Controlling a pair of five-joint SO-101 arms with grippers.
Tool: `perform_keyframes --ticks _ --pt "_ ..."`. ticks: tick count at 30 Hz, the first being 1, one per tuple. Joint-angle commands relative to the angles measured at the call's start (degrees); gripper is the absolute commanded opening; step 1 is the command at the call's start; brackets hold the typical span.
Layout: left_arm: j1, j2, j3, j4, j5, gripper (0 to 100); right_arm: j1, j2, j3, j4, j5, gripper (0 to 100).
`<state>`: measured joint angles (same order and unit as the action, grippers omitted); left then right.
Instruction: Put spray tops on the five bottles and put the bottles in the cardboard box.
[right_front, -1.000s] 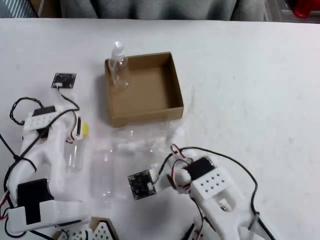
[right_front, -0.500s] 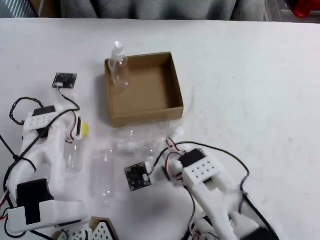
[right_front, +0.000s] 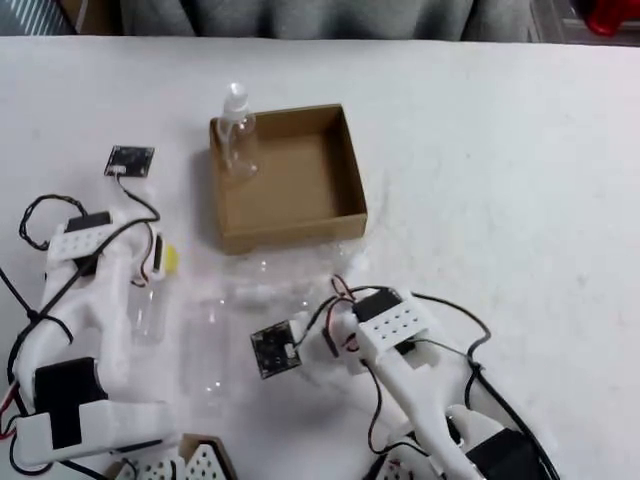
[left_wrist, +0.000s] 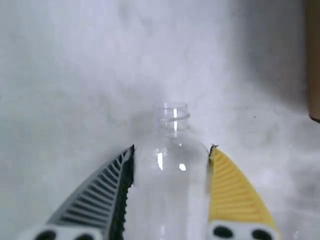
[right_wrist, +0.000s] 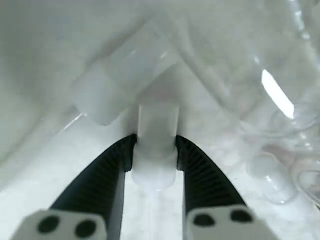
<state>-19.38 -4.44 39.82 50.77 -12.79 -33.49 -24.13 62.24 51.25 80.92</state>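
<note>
Our left gripper clamps a bottle. Our right gripper, arm stretched forward, pinches a spray top.

A white table carries a cardboard box near its middle. Just in front of the box, clear bottles and white spray tops lie close together.

Cut off, blurred, unclear
The clear plastic bottle runs off the picture's edge below its shoulder; the white spray top is blurred, its parts hard to separate. From above, loose clear bottles melt into the white table, count unclear.
</note>
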Motion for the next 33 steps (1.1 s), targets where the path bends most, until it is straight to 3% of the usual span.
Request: perform_keyframes --ticks 1,14,19,22,27,33 --pt "-0.48 -0.22 -2.02 -1.32 -0.7 2 3.12 -0.4 -4.31 1.63 -0.88 1.5" --pt "-0.57 -0.22 -2.02 -1.32 -0.7 2 21.58 -0.48 -20.75 16.57 -28.84 1.6" --pt "-0.57 -0.22 -2.02 -1.23 -0.7 2 27.56 -4.7 -21.01 16.75 -48.0 1.6" --pt "-0.57 -0.22 -2.02 -0.88 -0.7 2 28.62 -8.92 -21.01 16.92 -55.65 1.6" --pt "-0.57 -0.22 -2.02 -0.79 -0.7 2 28.35 -17.36 -24.62 14.64 -61.63 1.6" --pt "-0.57 -0.22 -2.02 -0.79 -0.7 2 23.43 -24.04 -32.44 -1.1 -78.77 1.6"
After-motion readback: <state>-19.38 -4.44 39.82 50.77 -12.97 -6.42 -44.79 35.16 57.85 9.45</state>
